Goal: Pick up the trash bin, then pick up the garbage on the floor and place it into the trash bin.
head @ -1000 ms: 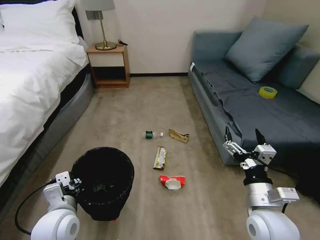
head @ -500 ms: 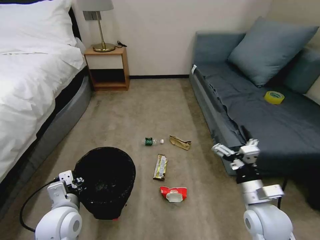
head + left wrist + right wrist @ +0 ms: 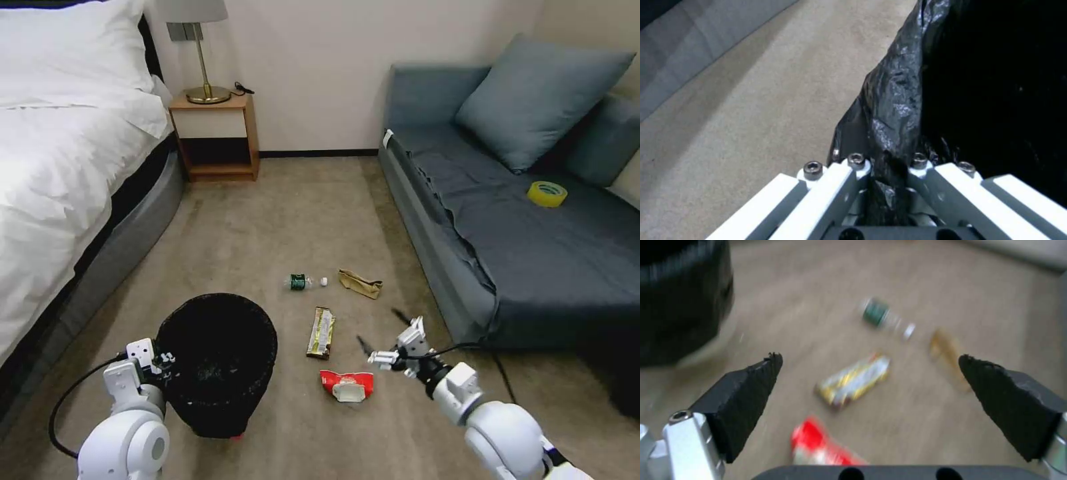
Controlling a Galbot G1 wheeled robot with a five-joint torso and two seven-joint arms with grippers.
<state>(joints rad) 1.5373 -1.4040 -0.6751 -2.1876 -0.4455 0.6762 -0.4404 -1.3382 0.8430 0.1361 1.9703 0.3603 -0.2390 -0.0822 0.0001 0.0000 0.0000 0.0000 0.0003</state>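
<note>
Left claw [image 3: 159,365] is clamped on the trash bin [image 3: 220,363] rim, lower left. Right claw [image 3: 381,335], wide open and empty, is above the red-and-white wrapper [image 3: 347,385]: judged light, crumpled, best pinched at a raised fold.

bins 1 [image 3: 220,363] | wrappers 2 [image 3: 321,332] | paper 1 [image 3: 361,284] | bottles 1 [image 3: 301,282] | tape rolls 1 [image 3: 547,193]

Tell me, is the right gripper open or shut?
Open. The right gripper has its black fingers spread wide, with floor and garbage visible between them.
</note>
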